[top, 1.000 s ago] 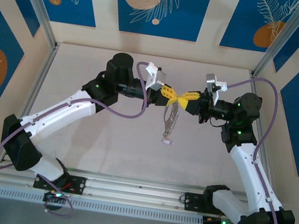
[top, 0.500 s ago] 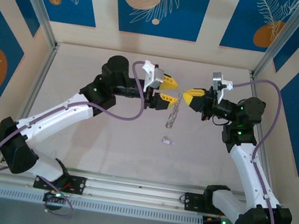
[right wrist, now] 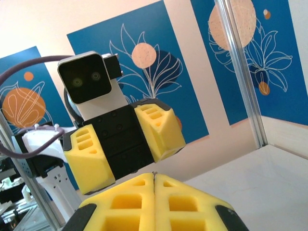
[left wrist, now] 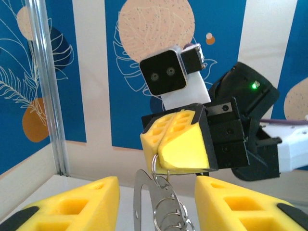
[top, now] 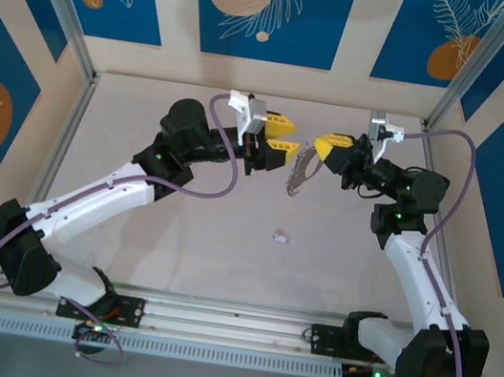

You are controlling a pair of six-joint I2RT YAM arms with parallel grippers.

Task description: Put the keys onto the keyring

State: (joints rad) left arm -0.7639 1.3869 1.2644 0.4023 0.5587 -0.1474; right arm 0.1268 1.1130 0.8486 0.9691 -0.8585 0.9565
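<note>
- Since one second ago, the left gripper (top: 287, 137) has let go of the keyring (top: 300, 173) and drawn back. A second ago it met the right gripper (top: 323, 146) tip to tip over mid-table; now a clear gap separates them.
- Both grippers sit further toward the back wall (top: 251, 77) than in either earlier frame.
- Left gripper: its fingers (left wrist: 72, 204) stand apart and nothing is clamped between them. The right wrist view confirms the two yellow fingers are spread.
- Right gripper: its fingers are pressed together, clamped on the top end of the keyring. In the left wrist view the loop's upper end is caught at the lower edge of the closed pads.
- Keyring: it hangs in the air from the right gripper, between the two grippers, slanting down and to the left, clear of the table (top: 222, 251). A second ago the hanging string ended well above the table surface, as it does now.
- Small silvery rings (left wrist: 169, 211) are strung along the keyring's edge, seen in the left wrist view.
- One key (top: 281, 237), pale with a lilac tint, lies loose on the table on the near side of the keyring and well apart from it. Its position is unchanged across all three top frames.
- Whether that key was attached to the string a second ago cannot be told.
</note>
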